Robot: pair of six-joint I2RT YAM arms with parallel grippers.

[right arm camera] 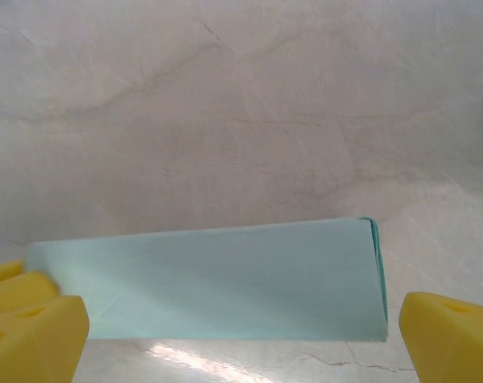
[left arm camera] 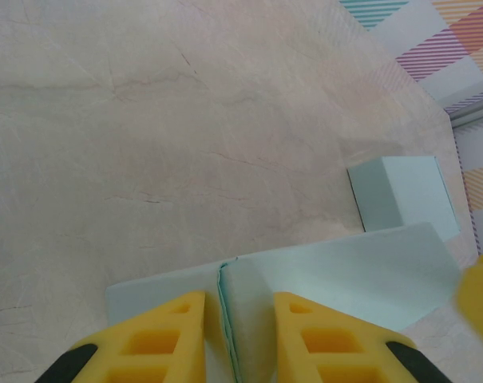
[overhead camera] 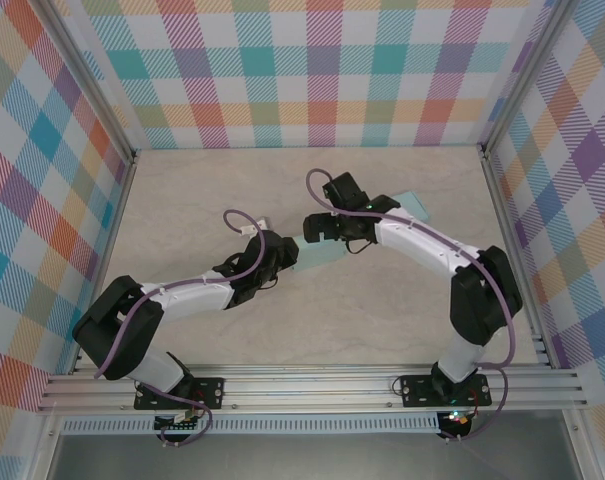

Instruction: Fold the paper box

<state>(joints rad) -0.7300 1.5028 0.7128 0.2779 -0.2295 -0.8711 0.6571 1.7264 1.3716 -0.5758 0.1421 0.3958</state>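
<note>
Presently, a flattened pale-teal paper box (overhead camera: 327, 255) lies mid-surface between the two tools.
The left tool (left arm camera: 239, 335) is narrowed onto a raised crease (left arm camera: 245, 311) of the box. The right tool (right arm camera: 241, 319) is spread wide, straddling a flat panel (right arm camera: 209, 279). Likely hazard: a shallow pinch could let the crease slip free when the panel is pushed, so the sheet slides over the smooth surface (overhead camera: 212, 190) or tears.

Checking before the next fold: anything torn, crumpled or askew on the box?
Nothing stands out. The paper box lies on the table with clean edges; the left fingers pinch one raised fold, and the right fingers stand open around a panel.
</note>
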